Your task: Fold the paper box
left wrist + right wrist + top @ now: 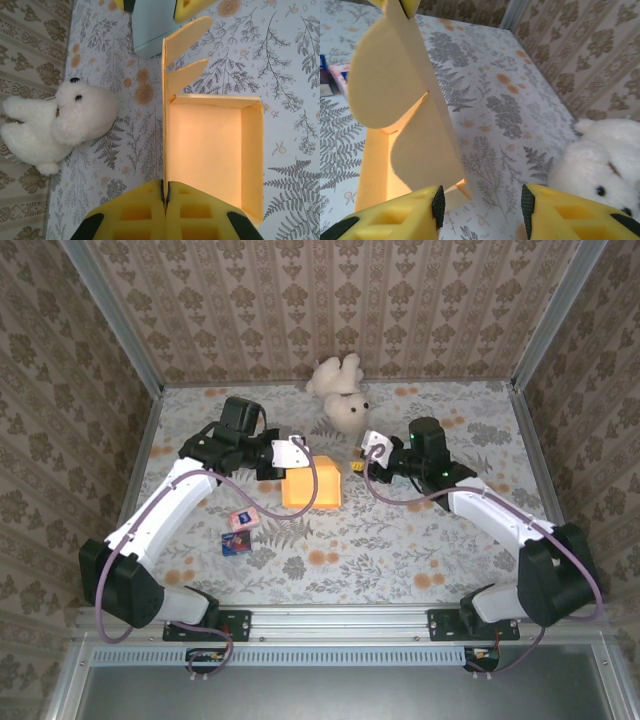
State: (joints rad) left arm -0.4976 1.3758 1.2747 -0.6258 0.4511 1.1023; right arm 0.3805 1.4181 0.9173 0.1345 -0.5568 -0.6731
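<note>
My left gripper (pixel 165 200) had its jaws clamped together on the near end of the box's (pixel 215 150) tall side panel (pixel 420 65), with the sheet pinched edge-on between them. The box sat open-topped in the middle of the bench (pixel 400 540), between the two arms. I judged it to be light, thin card: stiff along a fold, floppy across a face, easy to crease or crush. It looked best taken at a panel edge close to a crease, never across the hollow.

At the panel's far end two rounded flaps (pixel 380 85) stood up. My right gripper (pixel 480 202) sat there with its jaws apart, the flaps just beside its left finger.

The near bench lay open, apart from two small packets (pixel 241 519) near the box's left side. Beyond the box a plush bear (pixel 340 400) lay close to the right gripper, crowding any swing that way, and behind it was the back wall (pixel 330 310).
</note>
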